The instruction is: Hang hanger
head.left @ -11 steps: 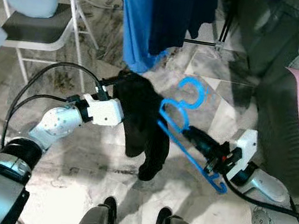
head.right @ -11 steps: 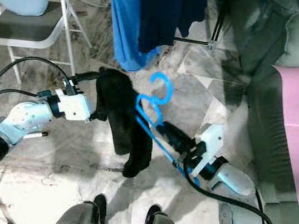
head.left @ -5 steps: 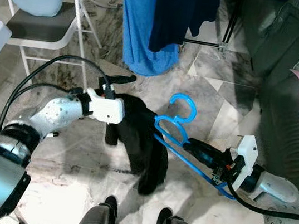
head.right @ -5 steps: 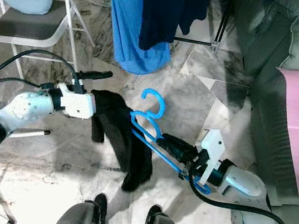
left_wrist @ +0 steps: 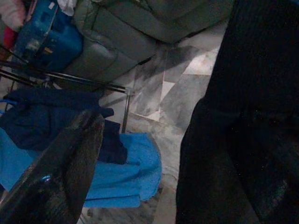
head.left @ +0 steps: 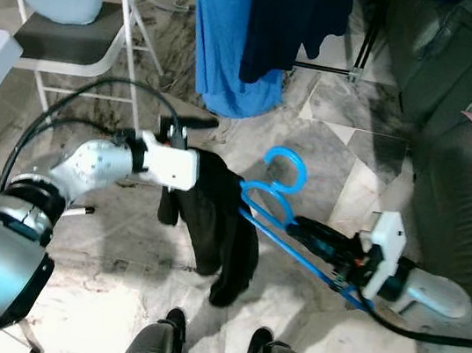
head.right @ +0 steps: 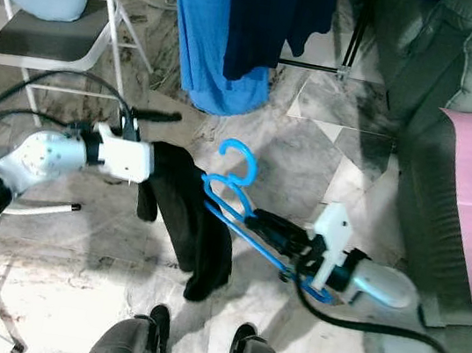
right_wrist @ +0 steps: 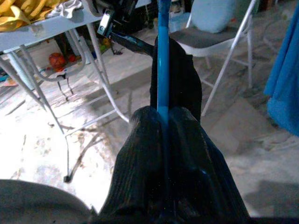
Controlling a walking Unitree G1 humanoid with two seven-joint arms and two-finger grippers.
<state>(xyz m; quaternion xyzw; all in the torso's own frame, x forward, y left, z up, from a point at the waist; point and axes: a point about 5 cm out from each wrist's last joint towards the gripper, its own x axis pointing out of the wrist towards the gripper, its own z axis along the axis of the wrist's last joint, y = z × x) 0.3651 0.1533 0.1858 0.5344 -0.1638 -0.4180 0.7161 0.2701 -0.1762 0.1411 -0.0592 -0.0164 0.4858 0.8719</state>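
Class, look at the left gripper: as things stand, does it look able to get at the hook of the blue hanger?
Probably not yet. The left gripper sits at the black garment, which drapes between it and the blue hanger. The hook stands free, but the right gripper is shut on the hanger's bar.

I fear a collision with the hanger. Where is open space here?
Bare marble floor lies between blue hanger and grey sofa. It is crowded where the black garment hangs from the left pincer, and beneath the hanging blue clothes.

Marble floor [head.left: 328,155], white folding chair [head.left: 79,38], grey sofa [head.left: 460,103]
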